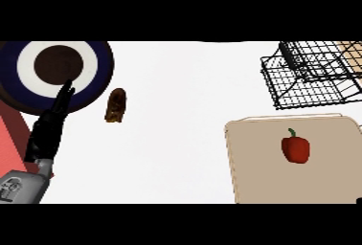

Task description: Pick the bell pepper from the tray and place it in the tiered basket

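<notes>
At right of counter [176,143], lower half: beige tray [254,158], rounded corners, running off right edge. Red bell pepper [295,149] lying on tray, right of tray centre, green stem pointing up-view, well clear of every rim. Nothing touching pepper.

Top right: black wire tiered basket [311,76], partly cut off by right edge, standing just beyond tray's far rim; whether the two touch, cannot tell. Tan patch seen through basket wires at far right, not identifiable. No contents visible inside basket.

Top left: round plate [25,88] with dark navy rim, white ring, brown centre, cut off at left edge. Near plate's right side, apart from it: small elongated brown food item [116,105], upright in view, type not clear. Red strip [10,139] along left edge below plate.

Left hand [50,124]: black, entering from lower left on grey forearm [21,184], fingers straight and together pointing up-view, tips overlapping plate's white ring at edge of brown centre, holding nothing. Well apart from tray and pepper.

Right hand: only a black tip visible, at lower right edge.
</notes>
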